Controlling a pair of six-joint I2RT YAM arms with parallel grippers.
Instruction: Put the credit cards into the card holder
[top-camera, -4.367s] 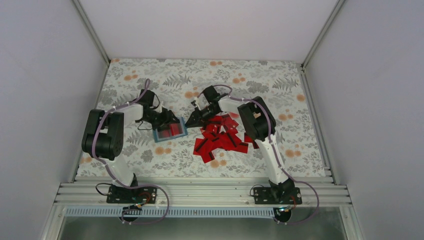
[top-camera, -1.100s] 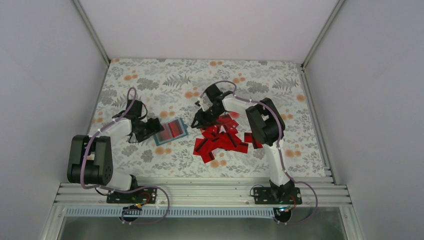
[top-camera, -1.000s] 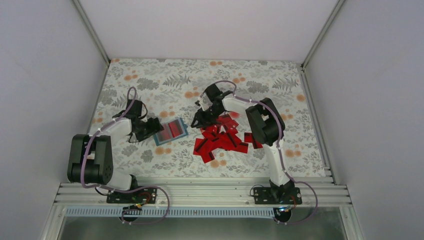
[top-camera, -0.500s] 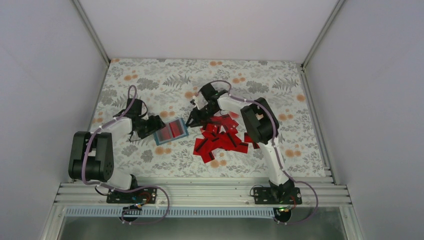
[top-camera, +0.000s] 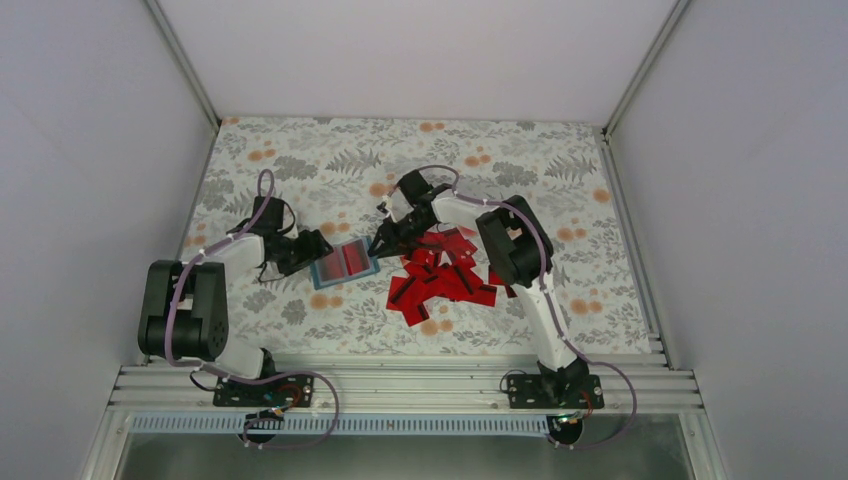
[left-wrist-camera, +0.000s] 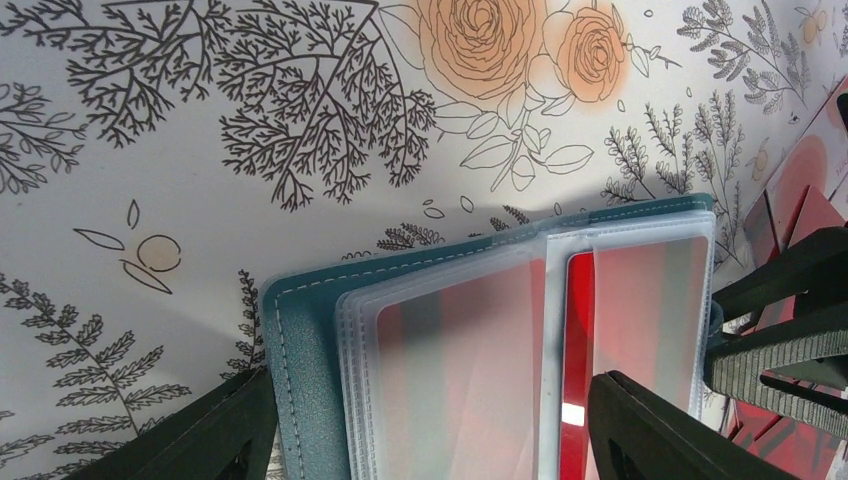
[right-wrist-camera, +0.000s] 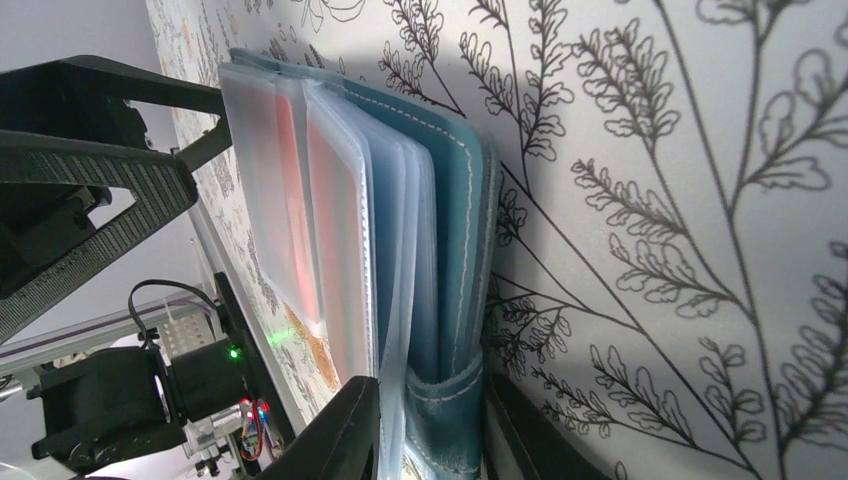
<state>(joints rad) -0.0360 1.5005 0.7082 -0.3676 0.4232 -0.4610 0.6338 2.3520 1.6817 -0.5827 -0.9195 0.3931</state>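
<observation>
The teal card holder (top-camera: 343, 262) lies open on the floral cloth, its clear sleeves (left-wrist-camera: 450, 370) showing red cards inside. A red card (left-wrist-camera: 577, 340) sits at the inner edge of the right-hand sleeve. My left gripper (top-camera: 308, 247) (left-wrist-camera: 430, 400) stands open, one finger by the cover's left edge and the other over the right page. My right gripper (top-camera: 380, 243) (right-wrist-camera: 432, 400) is shut on the holder's right edge (right-wrist-camera: 450, 300), pinching the teal cover and several sleeves. Loose red credit cards (top-camera: 445, 275) lie heaped to the right of the holder.
White walls close in the patterned table (top-camera: 300, 160) on three sides. An aluminium rail (top-camera: 400, 385) with both arm bases runs along the near edge. The right arm's elbow (top-camera: 510, 240) hangs over the card heap.
My left gripper has moved left, back from over the holder. My right gripper is back at the holder's right edge, its jaws a little wider than before.
</observation>
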